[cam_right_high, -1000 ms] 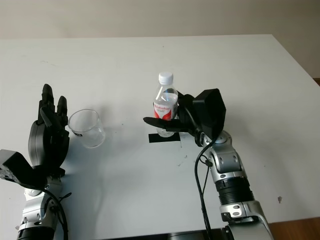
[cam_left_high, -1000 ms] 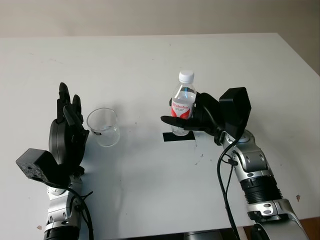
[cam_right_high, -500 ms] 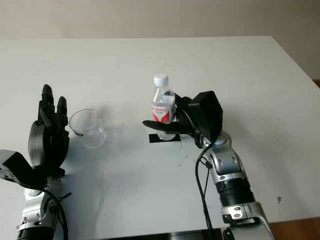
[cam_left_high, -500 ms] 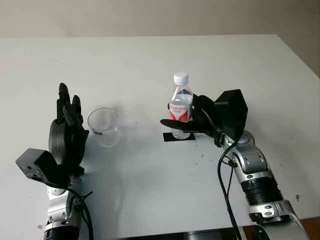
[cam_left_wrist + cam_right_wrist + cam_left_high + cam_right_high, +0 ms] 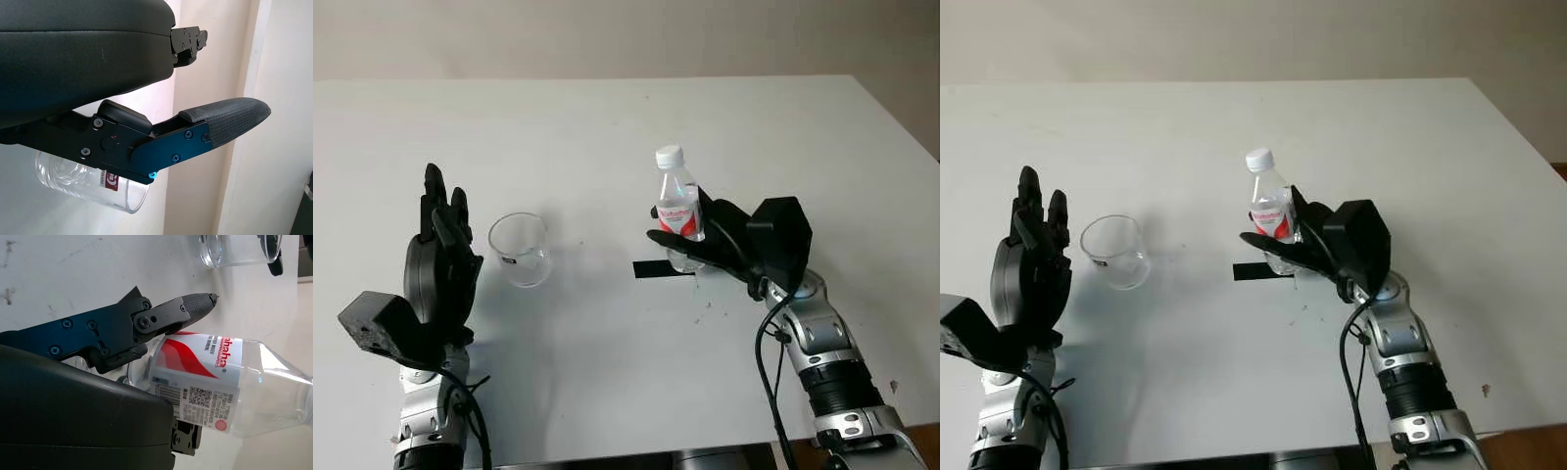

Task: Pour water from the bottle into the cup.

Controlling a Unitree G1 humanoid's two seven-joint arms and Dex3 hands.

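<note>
Right hand [image 5: 710, 247] wrapped around capped bottle [image 5: 676, 208], tilted slightly, right of cup [image 5: 520, 250]; left hand [image 5: 440, 264] open, upright, beside cup.

White table [image 5: 607, 127] with a black tape strip [image 5: 651, 268] near its middle
</note>
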